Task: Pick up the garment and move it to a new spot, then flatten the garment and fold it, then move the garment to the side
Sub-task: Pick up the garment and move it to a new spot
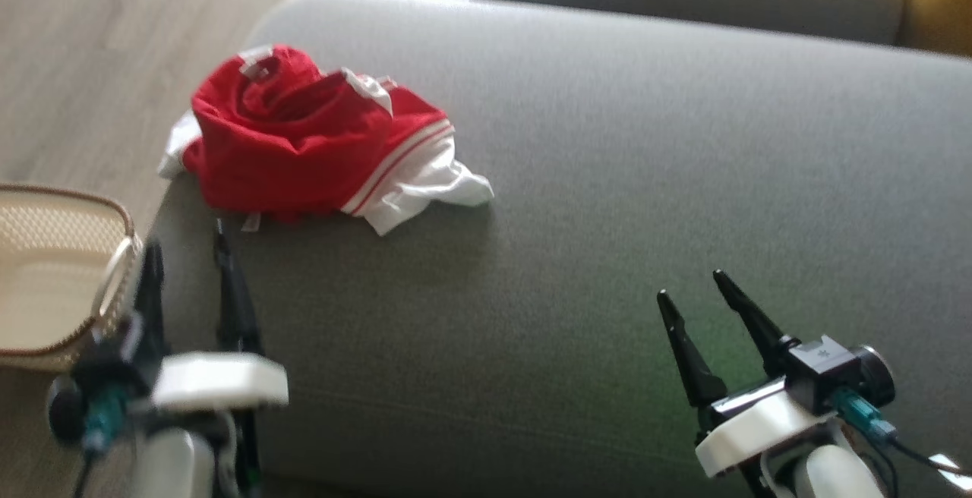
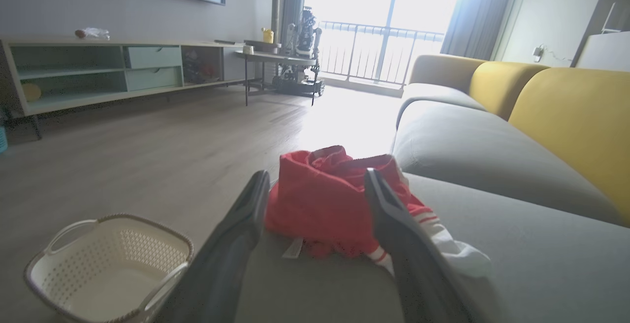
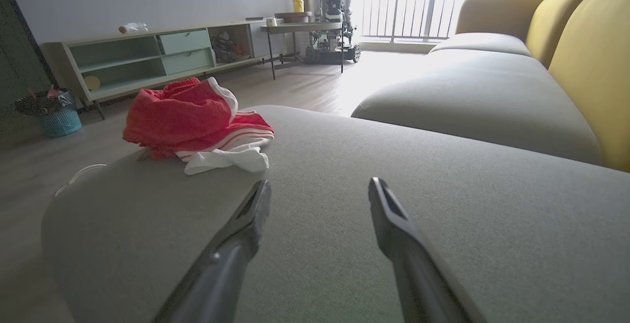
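Both my left fingers [image 1: 234,301] and right fingers [image 1: 687,354] stand spread wide, empty. The crumpled red and white fabric garment [image 1: 304,141] lies on the grey sofa cushion [image 1: 607,179] just ahead of the left pair, so I would pinch its bunched red crown, catching several layers.

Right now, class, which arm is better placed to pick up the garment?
Left. The left gripper sits open just short of the garment, aimed at it; the right gripper is farther off.

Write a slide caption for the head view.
Crumpled red-and-white garment on the grey sofa cushion; left gripper and right gripper, both open, short of it.
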You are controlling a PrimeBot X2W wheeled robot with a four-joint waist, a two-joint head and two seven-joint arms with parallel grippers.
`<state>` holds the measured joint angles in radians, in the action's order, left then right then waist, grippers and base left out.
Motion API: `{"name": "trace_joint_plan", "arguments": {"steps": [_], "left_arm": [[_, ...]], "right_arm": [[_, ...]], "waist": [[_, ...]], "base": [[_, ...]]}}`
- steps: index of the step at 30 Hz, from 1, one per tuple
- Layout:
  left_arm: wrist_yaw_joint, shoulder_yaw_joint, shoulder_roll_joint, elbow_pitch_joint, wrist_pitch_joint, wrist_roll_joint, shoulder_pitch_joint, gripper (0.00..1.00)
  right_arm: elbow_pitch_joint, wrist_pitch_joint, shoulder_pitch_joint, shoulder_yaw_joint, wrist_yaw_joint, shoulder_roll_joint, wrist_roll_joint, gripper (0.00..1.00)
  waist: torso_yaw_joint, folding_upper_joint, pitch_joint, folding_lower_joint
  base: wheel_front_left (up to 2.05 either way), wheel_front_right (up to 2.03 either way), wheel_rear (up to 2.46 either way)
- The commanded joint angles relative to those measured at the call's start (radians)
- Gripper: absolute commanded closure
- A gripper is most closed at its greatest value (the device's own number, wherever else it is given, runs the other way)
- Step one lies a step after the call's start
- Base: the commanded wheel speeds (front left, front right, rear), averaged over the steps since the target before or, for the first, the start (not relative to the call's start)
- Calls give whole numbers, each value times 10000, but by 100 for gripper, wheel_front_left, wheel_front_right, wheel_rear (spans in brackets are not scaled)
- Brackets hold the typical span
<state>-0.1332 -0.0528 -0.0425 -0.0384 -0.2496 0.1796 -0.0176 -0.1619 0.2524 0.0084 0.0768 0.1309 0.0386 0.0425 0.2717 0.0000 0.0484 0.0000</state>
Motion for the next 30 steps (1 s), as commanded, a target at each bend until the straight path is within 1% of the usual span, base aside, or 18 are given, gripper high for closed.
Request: {"name": "trace_joint_plan", "arguments": {"steps": [1, 4, 6, 7, 9, 13, 15, 18, 23, 28, 30], "left_arm": [[154, 446, -90, 325, -122, -74, 1006, 0], [483, 793, -161, 39, -122, 49, 1918, 0], [809, 931, -363, -422, -122, 149, 2568, 0], [809, 931, -363, -422, -122, 149, 2568, 0], [1123, 1017, -557, -1164, -70, 403, 3278, 0], [1636, 1055, -1175, -2549, 707, 692, 4920, 0], [1825, 1005, -1452, -3232, 1218, 768, 5679, 0], [1956, 871, -1827, -4140, 1745, 697, 6741, 0], [2070, 601, -2130, -5695, 2524, 605, 8179, 0], [2215, 165, -2350, -7463, 3863, 466, 9081, 0], [2193, 37, -2445, -8068, 4373, 385, 9380, 0]], "right_arm": [[348, 93, -529, 156, -2, 116, -135, 0], [371, 93, -656, 63, -2, 116, -269, 0], [371, 93, -725, -16, -2, 116, -339, 0], [371, 93, -725, -16, -2, 116, -339, 0], [378, 93, -783, -92, -2, 116, -396, 0], [405, 93, -884, -244, -2, 116, -496, 0], [416, 93, -931, -303, -2, 116, -540, 0], [450, 93, -974, -346, -2, 116, -594, 0], [503, 93, -1060, -432, -2, 116, -666, 0], [580, 93, -1215, -453, -2, 116, -722, 0], [607, 93, -1278, -486, -2, 116, -714, 0]], "waist": [[-164, 0, 584, 0], [-273, 0, 966, 0], [-354, 0, 1181, 0], [-354, 0, 1181, 0], [-420, 0, 1352, 0], [-555, 0, 1650, 0], [-621, 0, 1786, 0], [-707, 0, 1968, 0], [-852, 0, 2310, 0], [-1044, 0, 2598, 0], [-1121, 0, 2680, 0]], "base": [[0, 0, 0], [0, 0, 0], [0, 0, 0], [0, 0, 0], [0, 0, 0], [0, 0, 0], [0, 0, 0], [0, 0, 0], [0, 0, 0], [0, 0, 0], [0, 0, 0]]}}
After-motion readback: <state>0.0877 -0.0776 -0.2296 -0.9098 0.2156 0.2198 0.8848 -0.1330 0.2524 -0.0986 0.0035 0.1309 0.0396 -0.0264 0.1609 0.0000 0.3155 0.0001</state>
